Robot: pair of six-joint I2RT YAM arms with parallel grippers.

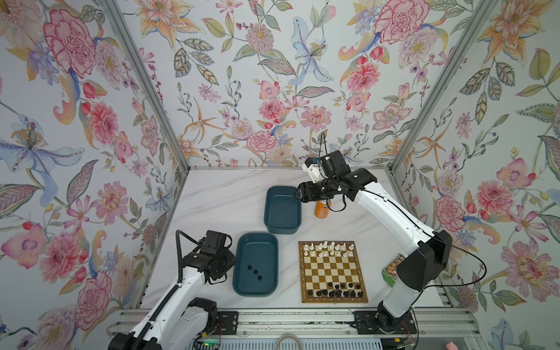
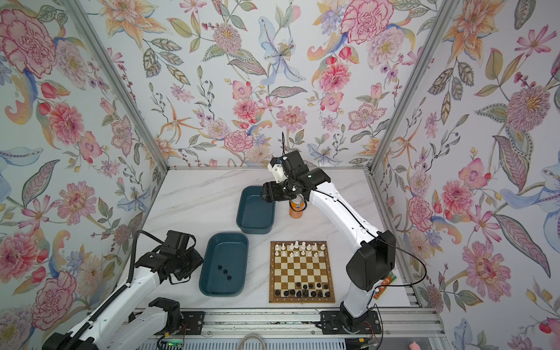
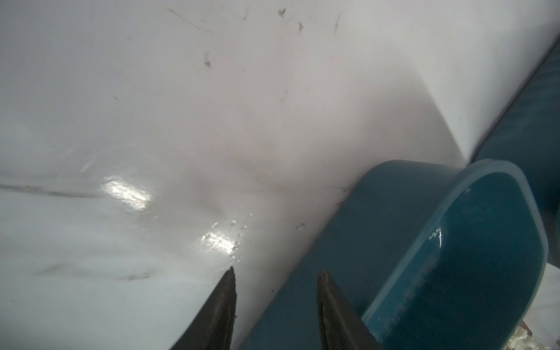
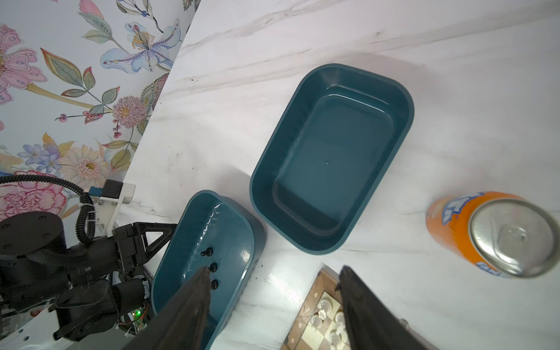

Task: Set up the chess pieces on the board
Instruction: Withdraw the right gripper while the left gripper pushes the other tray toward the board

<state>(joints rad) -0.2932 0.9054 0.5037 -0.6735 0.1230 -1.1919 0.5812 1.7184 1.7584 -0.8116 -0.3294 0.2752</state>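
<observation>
The chess pieces (image 1: 332,289) are mostly on the board (image 1: 331,270). White ones (image 1: 328,248) stand in the two far rows and black ones (image 1: 344,285) in the two near rows. Three more little black pieces (image 1: 254,271) sit close together in the near tray (image 1: 257,253), which is just beside the board. The black front row has gaps, so I think these three go there. The left pincer (image 3: 277,272) is next to the near tray's outer wall, close to the table (image 1: 218,206). Its jaws are apart with nothing between them. The right pincer (image 4: 275,272) hangs over the edge of the far tray (image 1: 283,213), which is empty. Its jaws are wide apart and hold nothing too. Some things could go wrong. The three pieces are tiny, shiny and close together, so a jaw could push one away, or a piece could slip out. The left pincer could bump the wall and shove the tray into the board. Setting a piece down could knock over the black ones beside the gap. The right arm is right above the orange can (image 1: 320,212) and could tip it.
</observation>
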